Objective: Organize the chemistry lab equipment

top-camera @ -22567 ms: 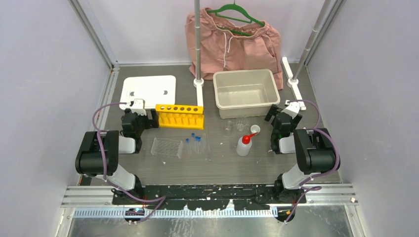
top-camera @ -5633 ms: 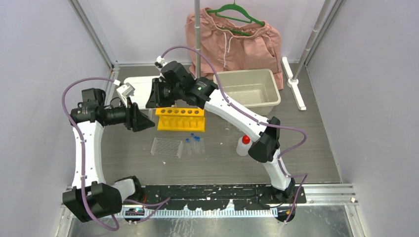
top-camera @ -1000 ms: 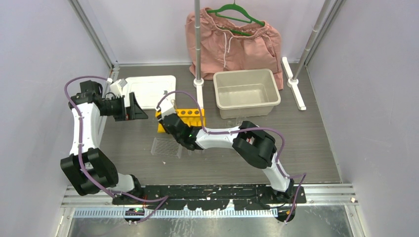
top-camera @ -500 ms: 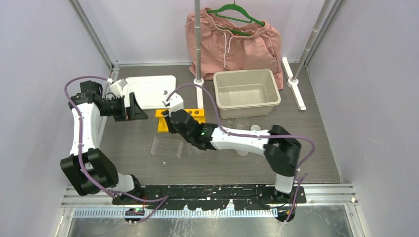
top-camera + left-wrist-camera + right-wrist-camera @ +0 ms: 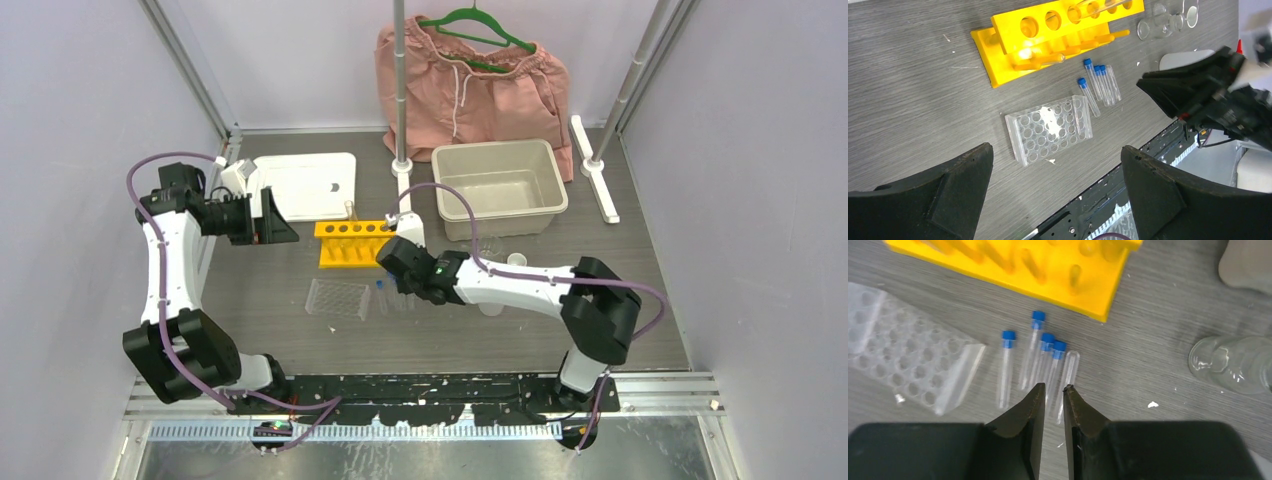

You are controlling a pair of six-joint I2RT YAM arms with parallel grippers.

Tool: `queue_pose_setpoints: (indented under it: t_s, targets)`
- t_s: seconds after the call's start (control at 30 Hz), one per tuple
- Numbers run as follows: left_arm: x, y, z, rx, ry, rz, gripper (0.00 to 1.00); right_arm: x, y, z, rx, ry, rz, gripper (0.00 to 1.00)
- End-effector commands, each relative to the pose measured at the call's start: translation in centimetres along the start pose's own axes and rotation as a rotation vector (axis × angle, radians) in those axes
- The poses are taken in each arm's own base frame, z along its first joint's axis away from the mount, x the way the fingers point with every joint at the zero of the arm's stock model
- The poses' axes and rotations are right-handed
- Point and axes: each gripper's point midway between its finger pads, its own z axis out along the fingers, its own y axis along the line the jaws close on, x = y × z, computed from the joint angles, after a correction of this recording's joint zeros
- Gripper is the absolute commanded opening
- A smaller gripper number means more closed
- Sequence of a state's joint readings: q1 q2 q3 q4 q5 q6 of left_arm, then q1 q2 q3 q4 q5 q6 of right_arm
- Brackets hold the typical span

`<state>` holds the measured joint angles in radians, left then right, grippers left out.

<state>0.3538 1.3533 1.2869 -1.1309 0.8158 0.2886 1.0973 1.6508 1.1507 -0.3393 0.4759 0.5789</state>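
Lining up on the tubes

Four capped tubes (image 5: 1045,360) and one without a cap lie flat on the table (image 5: 1158,340), just in front of the rack (image 5: 1088,295) and beside the tray (image 5: 898,360). The right gripper (image 5: 1053,387) hovers over them, its jaws narrow, with nothing between. To take one tube well, I think it should open wider first, choose the tube lying apart at the left, and close across its middle. The left gripper (image 5: 1054,150) is spread wide and empty. The bottle is partly hidden by the right arm; the beakers (image 5: 1233,365) are cut off.
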Motion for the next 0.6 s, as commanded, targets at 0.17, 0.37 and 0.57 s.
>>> queue_pose_setpoints:
  t_s: [0.17,0.37,0.57]
  targets:
    - [-0.7,-1.2,-1.3,0.004,-0.038,0.064,0.99,3.6,-1.6,3.9,0.025,0.187,0.14,0.26]
    - [-0.7,-1.3,-1.4,0.006,-0.042,0.072,0.99,5.0,-2.2,4.9,0.037,0.213,0.159,0.32]
    - [-0.5,-1.3,-1.3,0.008,-0.035,0.071,0.99,5.3,-2.3,5.1,0.039,0.219,0.162,0.35]
